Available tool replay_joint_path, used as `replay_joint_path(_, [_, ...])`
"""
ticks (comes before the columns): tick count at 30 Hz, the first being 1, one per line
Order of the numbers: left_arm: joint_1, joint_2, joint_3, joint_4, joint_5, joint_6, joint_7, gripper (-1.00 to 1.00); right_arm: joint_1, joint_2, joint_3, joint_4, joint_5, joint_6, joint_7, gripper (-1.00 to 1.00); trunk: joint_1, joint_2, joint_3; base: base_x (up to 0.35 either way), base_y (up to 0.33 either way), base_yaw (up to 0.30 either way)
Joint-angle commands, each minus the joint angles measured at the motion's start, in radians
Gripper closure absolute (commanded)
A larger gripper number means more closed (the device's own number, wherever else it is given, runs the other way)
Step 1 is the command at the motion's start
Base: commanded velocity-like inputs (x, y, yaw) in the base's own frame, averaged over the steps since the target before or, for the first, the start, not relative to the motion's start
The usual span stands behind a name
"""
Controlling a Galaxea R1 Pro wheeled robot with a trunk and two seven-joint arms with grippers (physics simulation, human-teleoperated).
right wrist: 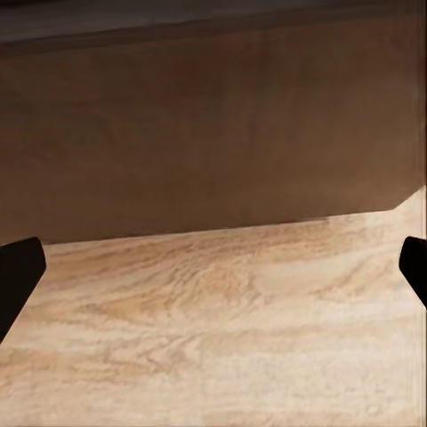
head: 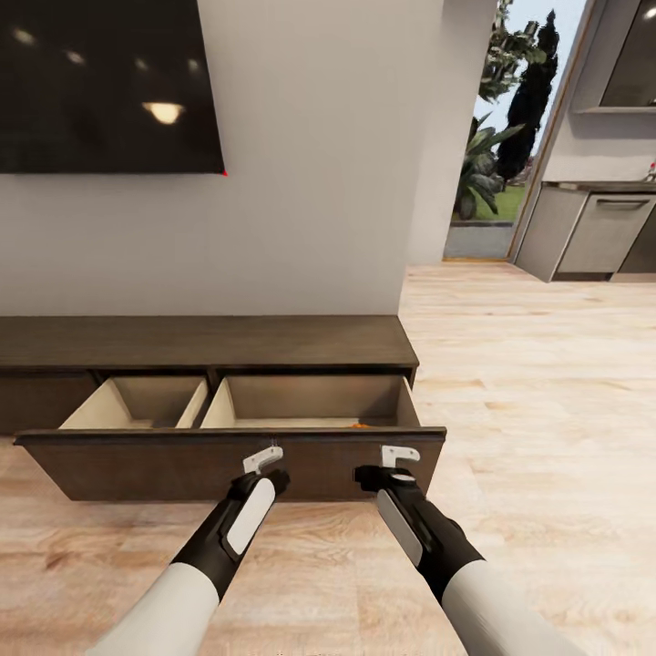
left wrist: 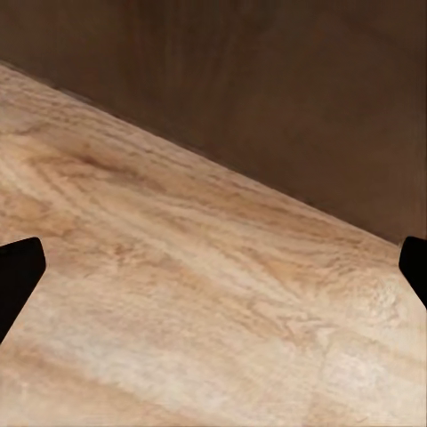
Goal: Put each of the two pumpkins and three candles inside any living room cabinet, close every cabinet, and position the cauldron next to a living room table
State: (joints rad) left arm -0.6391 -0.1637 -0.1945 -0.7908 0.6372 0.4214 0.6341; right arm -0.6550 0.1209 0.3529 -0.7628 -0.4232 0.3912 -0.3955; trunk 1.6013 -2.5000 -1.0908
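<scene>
The cabinet [head: 210,342] drawer [head: 228,460] stands pulled out, an orange pumpkin [head: 362,425] inside; both end effectors released.

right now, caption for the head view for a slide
Both grippers, left and right, open before the cabinet's pulled-out drawer.

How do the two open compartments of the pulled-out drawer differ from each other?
The left compartment is narrower than the right compartment. The left compartment looks bare in its visible part, while the right compartment shows a sliver of something orange at its front edge. Both share pale wood walls and one dark drawer front.
</scene>
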Motion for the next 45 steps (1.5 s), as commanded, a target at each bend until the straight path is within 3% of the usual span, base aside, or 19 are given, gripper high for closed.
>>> replay_joint_path(1, [-0.001,0.001,-0.004,0.005,0.002,-0.007,0.005,-1.00,0.000,-0.006,0.004,-0.001,-0.009,-0.002,-0.009,-1.00,0.000,-0.001,-0.005,0.000,0.000,0.000])
replay_joint_path(4, [-0.001,0.001,-0.003,0.036,-0.032,-0.038,0.002,-1.00,0.000,-0.015,0.004,0.010,-0.009,-0.029,-0.005,-1.00,0.002,-0.001,-0.017,0.000,0.000,0.000])
replay_joint_path(8, [-0.001,0.001,-0.003,0.083,-0.117,-0.118,-0.007,-1.00,0.000,-0.018,0.004,0.051,-0.009,-0.085,0.020,-1.00,0.003,-0.002,-0.032,0.000,0.000,0.000])
replay_joint_path(11, [-0.001,0.000,-0.002,0.117,-0.146,-0.160,-0.027,-1.00,0.000,-0.018,0.005,0.066,-0.008,-0.102,0.040,-1.00,0.005,-0.003,-0.044,0.000,0.000,0.000])
replay_joint_path(18, [-0.001,0.000,-0.003,0.131,-0.156,-0.205,-0.054,-1.00,0.001,-0.018,0.006,0.090,-0.007,-0.171,0.087,-1.00,0.008,-0.005,-0.071,0.000,0.000,0.000])
replay_joint_path(21, [-0.001,0.000,-0.036,0.131,-0.158,-0.214,-0.055,-1.00,0.002,-0.018,0.006,0.094,0.000,-0.202,0.101,-1.00,0.009,-0.005,-0.082,0.000,0.000,0.000])
replay_joint_path(26, [-0.001,0.000,-0.104,0.131,-0.157,-0.277,-0.056,-1.00,0.003,-0.017,0.004,0.095,0.110,-0.227,0.105,-1.00,0.011,-0.007,-0.102,0.000,0.000,0.000])
replay_joint_path(29, [-0.001,0.000,-0.118,0.132,-0.157,-0.292,-0.055,-1.00,0.003,-0.016,0.002,0.096,0.143,-0.231,0.105,-1.00,0.013,-0.007,-0.113,0.000,0.000,0.000])
replay_joint_path(38, [0.002,0.000,-0.124,0.133,-0.157,-0.302,-0.054,-1.00,0.003,-0.015,0.001,0.096,0.152,-0.232,0.106,-1.00,0.013,-0.007,-0.113,0.009,0.000,0.000])
replay_joint_path(45, [0.002,0.000,-0.125,0.133,-0.159,-0.305,-0.054,-1.00,0.003,-0.015,0.001,0.096,0.152,-0.232,0.106,-1.00,0.013,-0.007,-0.113,0.278,0.000,0.000])
